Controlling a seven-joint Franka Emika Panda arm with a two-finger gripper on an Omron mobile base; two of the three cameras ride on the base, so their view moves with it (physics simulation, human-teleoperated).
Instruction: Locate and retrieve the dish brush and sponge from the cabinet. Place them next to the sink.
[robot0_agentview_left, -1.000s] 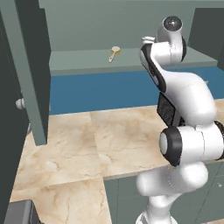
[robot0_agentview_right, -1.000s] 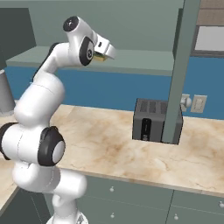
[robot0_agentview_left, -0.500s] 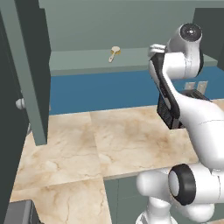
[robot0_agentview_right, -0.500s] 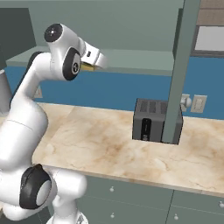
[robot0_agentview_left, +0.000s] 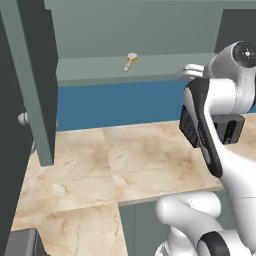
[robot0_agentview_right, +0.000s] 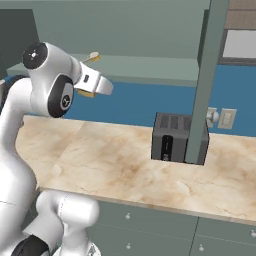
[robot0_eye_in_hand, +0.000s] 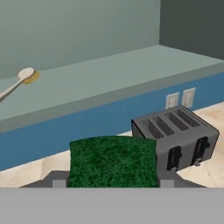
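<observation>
Hand view: sponge (robot0_eye_in_hand: 113, 161) hides the hand's (robot0_eye_in_hand: 113, 181) fingertips.

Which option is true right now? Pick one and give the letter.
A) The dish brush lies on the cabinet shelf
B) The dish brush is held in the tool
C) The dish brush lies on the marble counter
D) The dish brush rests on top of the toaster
A: the dish brush lies on the pale shelf of the cabinet, above the blue wall, while the tool holds the sponge.
</observation>
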